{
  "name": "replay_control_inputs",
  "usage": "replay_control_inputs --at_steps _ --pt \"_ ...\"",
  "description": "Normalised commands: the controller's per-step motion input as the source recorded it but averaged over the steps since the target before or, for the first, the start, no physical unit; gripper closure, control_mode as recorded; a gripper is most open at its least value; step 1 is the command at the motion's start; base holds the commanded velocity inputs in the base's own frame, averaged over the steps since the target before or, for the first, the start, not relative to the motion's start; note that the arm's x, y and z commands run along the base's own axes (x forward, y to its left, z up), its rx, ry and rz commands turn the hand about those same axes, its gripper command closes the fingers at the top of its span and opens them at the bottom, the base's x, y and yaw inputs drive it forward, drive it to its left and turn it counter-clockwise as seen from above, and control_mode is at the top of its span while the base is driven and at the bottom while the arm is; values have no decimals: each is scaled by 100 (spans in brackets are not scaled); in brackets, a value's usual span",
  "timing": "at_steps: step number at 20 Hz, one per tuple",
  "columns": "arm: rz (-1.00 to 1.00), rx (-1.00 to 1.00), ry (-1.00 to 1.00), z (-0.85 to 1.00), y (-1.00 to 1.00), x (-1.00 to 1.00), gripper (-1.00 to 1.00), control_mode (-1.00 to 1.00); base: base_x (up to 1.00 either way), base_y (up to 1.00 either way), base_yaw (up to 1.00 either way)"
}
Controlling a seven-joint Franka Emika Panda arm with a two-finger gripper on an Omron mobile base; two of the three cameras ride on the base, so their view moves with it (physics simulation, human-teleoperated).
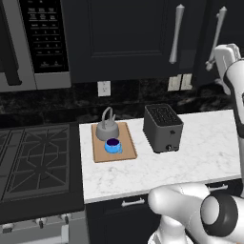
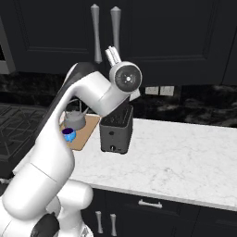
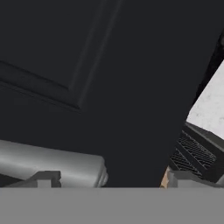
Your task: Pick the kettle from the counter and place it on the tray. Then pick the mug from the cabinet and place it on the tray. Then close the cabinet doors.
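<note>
The grey kettle and the blue mug both stand on the wooden tray, which lies at the left end of the white counter. They also appear behind my arm as kettle, mug and tray. My gripper is raised in front of the cabinet doors, just below their two silver handles. In the hand view the gripper is open and empty, close to a dark door panel, with a handle behind its left fingertip. The left door looks shut, the right one partly open.
A black toaster stands right of the tray. The black stovetop borders the counter on the left, with the microwave above it. Outlets sit on the dark backsplash. Dark drawers run below the counter.
</note>
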Motion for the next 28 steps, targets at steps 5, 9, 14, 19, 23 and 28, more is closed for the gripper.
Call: replay_control_inputs --at_steps 5,9,14,19,23,28 --pt "0 0 2 -12 1 76 -100 -100 0 0 0" --pt "0 0 4 -15 0 70 -100 -100 0 0 0" --pt "0 0 2 -20 0 58 -100 -100 0 0 0" --pt "0 -1 2 -28 0 60 -100 -100 0 0 0" --pt "-1 -4 12 -37 0 69 -100 -100 0 0 0" --pt "-1 -6 9 -36 0 46 -100 -100 0 0 0"
